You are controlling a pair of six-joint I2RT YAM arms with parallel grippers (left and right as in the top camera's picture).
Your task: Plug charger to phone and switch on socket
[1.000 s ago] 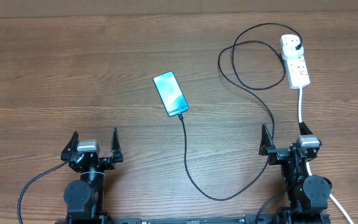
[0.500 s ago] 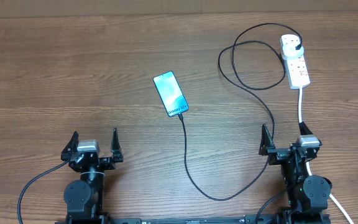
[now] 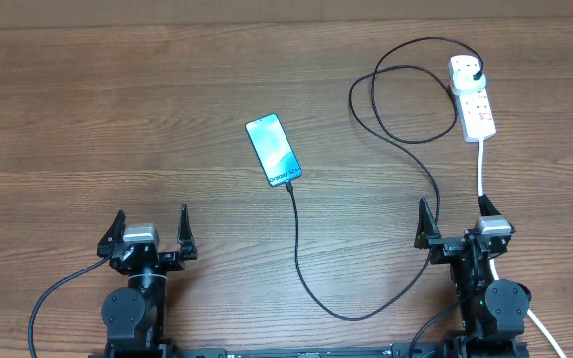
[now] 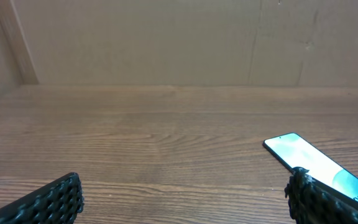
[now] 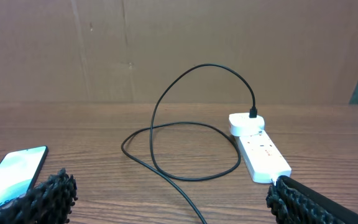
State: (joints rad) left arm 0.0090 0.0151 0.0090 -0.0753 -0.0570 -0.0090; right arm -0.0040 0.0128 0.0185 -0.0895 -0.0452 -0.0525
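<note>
While left fingers (image 3: 184, 221) and right fingers (image 3: 424, 221) sat released, empty, I logged one hazard: reaching the socket (image 3: 474, 104) might snag the charger (image 3: 297, 239) off the phone (image 3: 273, 150).

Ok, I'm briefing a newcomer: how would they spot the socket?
Look to the far right corner of the wooden table. The socket is the white oblong block there, red-marked. Its neighbours are a thin black charger cable and its own thick white lead.
</note>
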